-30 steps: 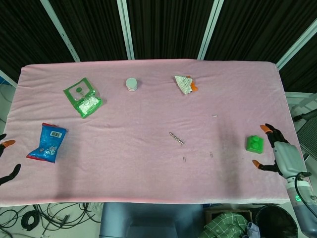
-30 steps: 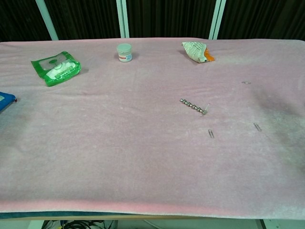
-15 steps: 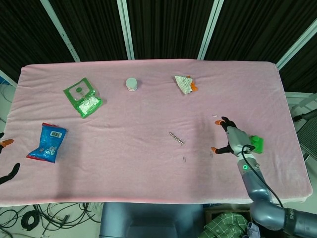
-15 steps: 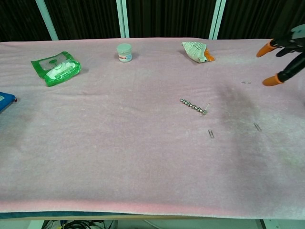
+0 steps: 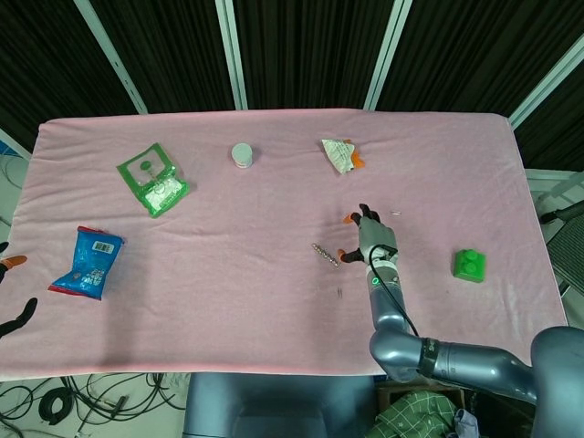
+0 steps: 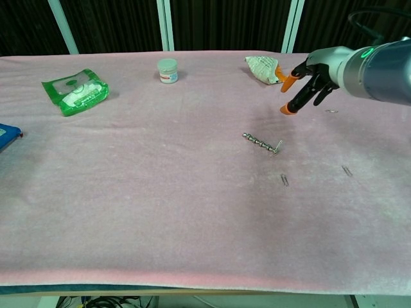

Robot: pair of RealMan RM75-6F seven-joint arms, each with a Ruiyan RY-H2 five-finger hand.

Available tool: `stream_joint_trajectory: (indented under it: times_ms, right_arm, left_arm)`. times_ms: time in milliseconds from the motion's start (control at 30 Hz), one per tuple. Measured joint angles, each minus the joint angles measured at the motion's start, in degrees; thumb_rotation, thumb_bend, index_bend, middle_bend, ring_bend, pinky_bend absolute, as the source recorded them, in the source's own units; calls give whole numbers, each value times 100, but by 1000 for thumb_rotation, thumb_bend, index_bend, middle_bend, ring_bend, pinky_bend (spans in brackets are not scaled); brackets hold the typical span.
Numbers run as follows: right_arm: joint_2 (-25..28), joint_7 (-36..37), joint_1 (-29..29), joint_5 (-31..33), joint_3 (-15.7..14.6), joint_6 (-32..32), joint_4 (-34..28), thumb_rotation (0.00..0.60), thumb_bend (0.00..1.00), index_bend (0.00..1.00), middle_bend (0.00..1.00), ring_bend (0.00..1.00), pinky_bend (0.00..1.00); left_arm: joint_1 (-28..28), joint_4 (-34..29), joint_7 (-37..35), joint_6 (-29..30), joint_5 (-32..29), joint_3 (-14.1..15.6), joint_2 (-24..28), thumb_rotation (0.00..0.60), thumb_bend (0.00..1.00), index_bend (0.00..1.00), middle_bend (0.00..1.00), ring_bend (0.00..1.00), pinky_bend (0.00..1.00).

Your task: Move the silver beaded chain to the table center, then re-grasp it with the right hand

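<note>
chain: short silver beaded chain lying flat on the pink cloth-covered table, a bit right of the frame's middle in the chest view, nothing touching it
right hand: right hand hovers up and to the right of the chain, near it but clear; fingers with orange tips are spread, holding nothing
left hand: left hand only peeks in at the far left edge of the head view, fingers apart, nothing in them
nearby bits: small metal clips just below the chain
further out: green block far right, crumpled white-orange wrapper and small white jar up top, green packet upper left, blue snack bag left
</note>
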Motion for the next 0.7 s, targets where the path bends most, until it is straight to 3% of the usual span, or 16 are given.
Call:
stream_joint_trajectory:
  times_ms: [533, 700]
  right_arm:
    - [-1225, -290, 561, 266, 295, 26, 1509, 600, 226, 375, 0, 29, 214]
    - [-1531, -298, 665, 156, 359, 45, 1778, 600, 153, 382, 0, 28, 214]
  left_arm:
    - [113, 14, 57, -93, 19, -218, -53, 600, 298, 271, 69, 0, 0]
    - [154, 4, 33, -93, 39, -266, -41, 600, 298, 274, 68, 0, 0]
